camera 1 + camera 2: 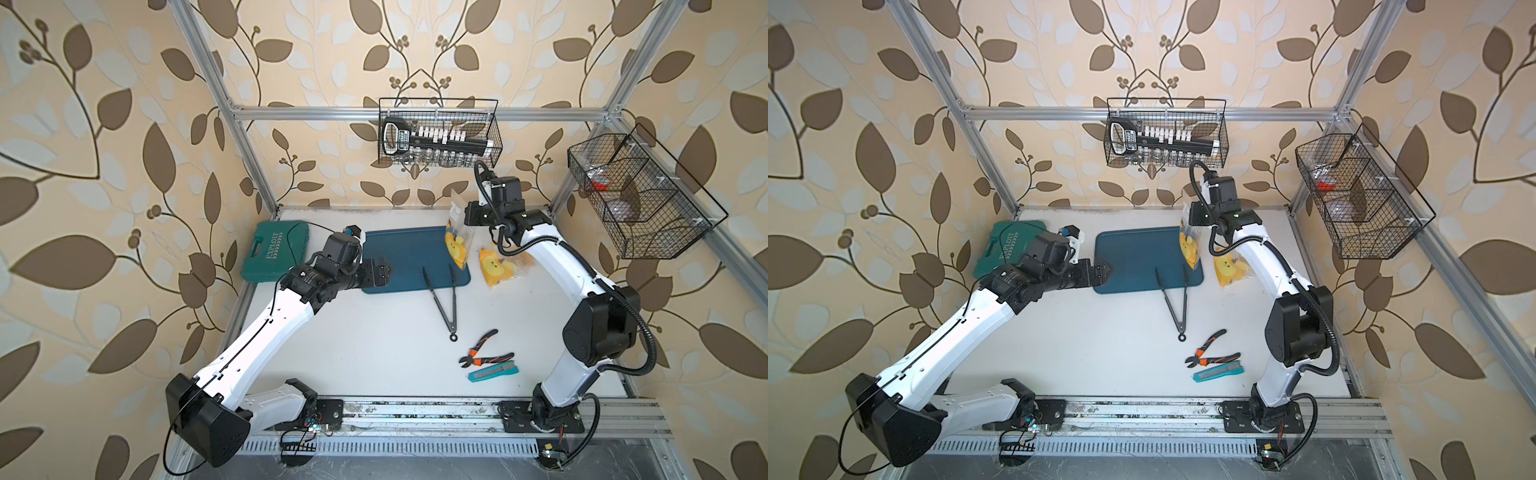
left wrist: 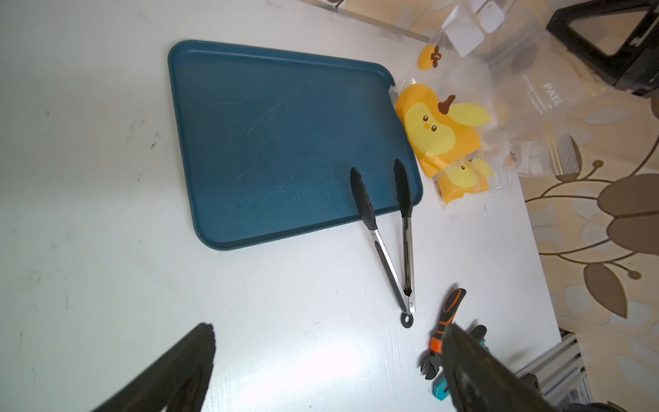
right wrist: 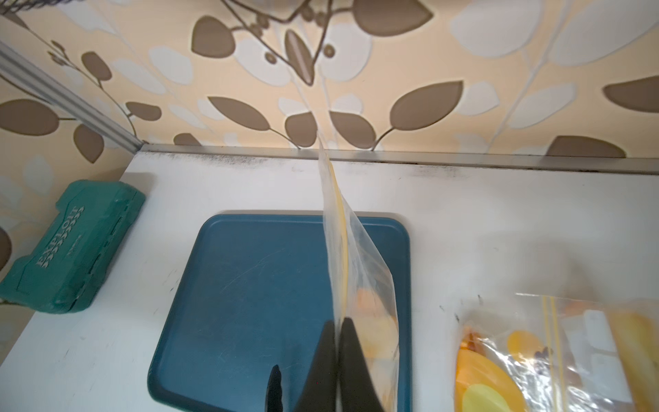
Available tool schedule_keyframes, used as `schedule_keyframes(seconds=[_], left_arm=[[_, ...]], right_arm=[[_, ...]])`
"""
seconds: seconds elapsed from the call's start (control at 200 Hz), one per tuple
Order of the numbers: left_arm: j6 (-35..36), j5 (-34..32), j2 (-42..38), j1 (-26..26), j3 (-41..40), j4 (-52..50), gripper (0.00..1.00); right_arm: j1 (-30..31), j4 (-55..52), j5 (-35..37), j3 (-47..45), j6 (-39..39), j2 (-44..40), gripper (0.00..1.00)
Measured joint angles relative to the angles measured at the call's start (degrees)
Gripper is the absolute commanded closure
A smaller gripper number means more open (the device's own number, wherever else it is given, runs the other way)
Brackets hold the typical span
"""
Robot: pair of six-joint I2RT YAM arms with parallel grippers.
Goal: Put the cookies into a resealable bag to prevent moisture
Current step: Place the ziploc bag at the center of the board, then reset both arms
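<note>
We see right tool pinching a clear duck-print bag at the blue tray edge, left tool spread wide, empty, above the counter.

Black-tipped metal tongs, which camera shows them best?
Left wrist view: the tongs lie whole and large. Both top views show the tongs whole but small; the right wrist view catches only one tip.
</note>
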Motion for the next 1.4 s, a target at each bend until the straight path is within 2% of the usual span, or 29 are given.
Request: schedule_keyframes(seconds=[0.185, 0.385, 0.56, 0.63, 0.7, 0.74, 0.82, 0.92, 1.065, 1.23, 1.399], left_arm=[[-0.6, 0.0, 0.0, 0.0, -1.4, 1.2, 0.01], [-1.4, -1.0, 0.0, 0.0, -3.6, 3.0, 0.01], [-1.6, -7.7, -0.1, 0.0, -5.7, 3.1, 0.01], [-1.6, -11.8, -0.7, 0.0, -7.1, 3.7, 0.01], [-1.6, -15.9, -1.7, 0.0, -9.0, 4.5, 0.01], [-1.5, -18.3, -2.5, 0.0, -10.0, 4.8, 0.01], [-1.4, -22.7, -3.8, 0.1, -12.0, 6.4, 0.01], [-0.8, -28.0, -5.0, 0.1, -14.9, 9.9, 0.01], [3.4, -34.0, -6.9, 0.2, -22.3, 18.9, 0.01], [12.5, -39.1, -6.3, 1.1, -29.2, 29.9, 0.01], [20.3, -40.9, -5.6, 4.6, -36.2, 42.5, 0.01]], right_arm=[[-4.3, 2.3, -0.5, -5.1, 1.4, -0.7, 1.00], [-8.4, 5.5, -1.0, -14.7, 3.5, -2.1, 1.00], [-11.9, 6.8, 2.8, -20.2, 4.6, -4.5, 1.00], [-12.6, 7.2, 4.6, -20.9, 4.8, -5.7, 0.85], [-12.7, 7.9, 5.7, -21.0, 4.9, -6.9, 0.58], [-12.7, 8.5, 6.0, -21.2, 4.8, -7.6, 0.48], [-12.5, 10.8, 6.1, -23.3, 4.3, -9.8, 0.36], [-12.1, 14.7, 6.0, -28.3, 3.9, -14.6, 0.27], [-10.9, 22.9, 5.1, -37.9, 3.5, -24.7, 0.01], [-10.6, 32.9, 6.9, -48.9, 2.9, -34.3, 0.00], [-10.7, 39.2, 14.4, -58.6, 1.6, -35.7, 0.00]])
